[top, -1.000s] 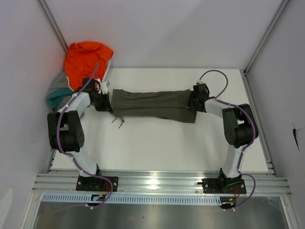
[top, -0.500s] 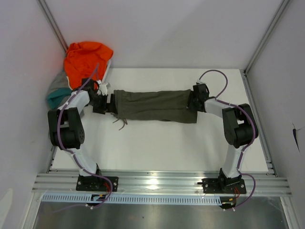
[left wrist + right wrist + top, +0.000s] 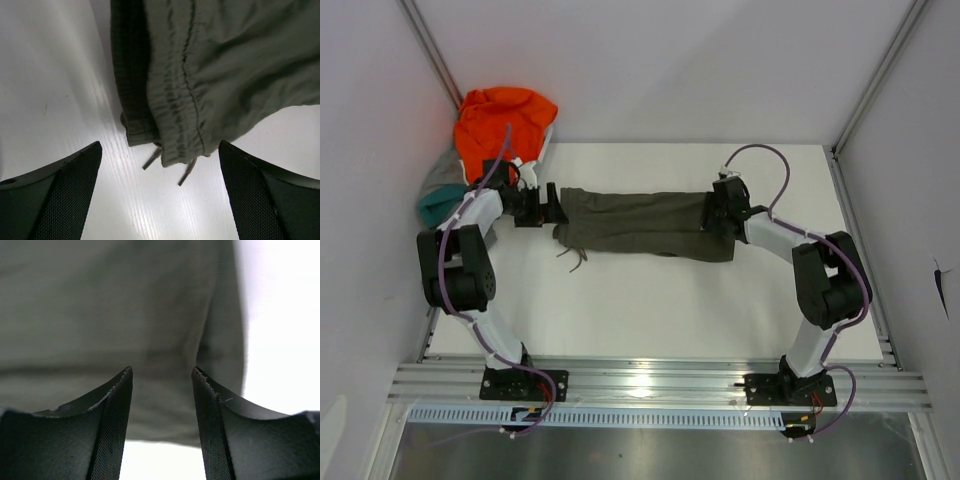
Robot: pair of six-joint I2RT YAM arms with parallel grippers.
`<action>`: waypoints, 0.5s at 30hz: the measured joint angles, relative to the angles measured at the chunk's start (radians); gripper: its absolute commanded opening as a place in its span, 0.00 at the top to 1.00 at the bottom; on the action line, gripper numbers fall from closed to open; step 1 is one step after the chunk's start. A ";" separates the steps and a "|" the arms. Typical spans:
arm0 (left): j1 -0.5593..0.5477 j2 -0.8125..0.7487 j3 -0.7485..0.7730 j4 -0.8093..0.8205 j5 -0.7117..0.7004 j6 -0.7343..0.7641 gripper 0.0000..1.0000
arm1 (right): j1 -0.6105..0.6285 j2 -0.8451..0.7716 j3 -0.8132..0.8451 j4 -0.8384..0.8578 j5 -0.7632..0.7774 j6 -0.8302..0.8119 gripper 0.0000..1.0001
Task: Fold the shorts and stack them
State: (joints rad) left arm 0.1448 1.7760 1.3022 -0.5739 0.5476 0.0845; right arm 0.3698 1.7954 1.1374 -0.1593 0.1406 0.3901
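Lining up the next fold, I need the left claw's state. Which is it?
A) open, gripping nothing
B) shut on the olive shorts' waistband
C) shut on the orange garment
A: the left claw is spread wide, and the waistband and drawstring ends of the olive shorts lie on the table, touched by neither finger.

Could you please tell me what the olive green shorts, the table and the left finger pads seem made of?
Olive green shorts: thin woven cloth, matte; it wrinkles softly and gathers at the stitched waistband. Table: hard, smooth white board, slightly glossy, with light streaks; material unclear. Finger pads of the left gripper: black, probably rubber or plastic, fine mesh texture.
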 measured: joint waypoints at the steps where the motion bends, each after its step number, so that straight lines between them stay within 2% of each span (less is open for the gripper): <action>1: 0.003 0.031 0.003 0.011 0.008 -0.011 0.01 | 0.013 -0.008 0.000 0.000 0.000 0.001 0.46; 10: 0.002 0.093 0.037 -0.017 0.042 -0.050 0.01 | 0.143 -0.018 0.053 0.011 -0.015 0.020 0.45; 15: -0.006 0.142 0.071 -0.018 0.080 -0.081 0.01 | 0.193 0.031 0.132 0.038 -0.016 0.028 0.45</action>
State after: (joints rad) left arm 0.1383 1.9179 1.3731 -0.5922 0.6273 0.0032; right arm 0.5632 1.8259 1.2690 -0.1211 0.1246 0.4183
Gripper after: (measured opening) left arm 0.992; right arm 0.545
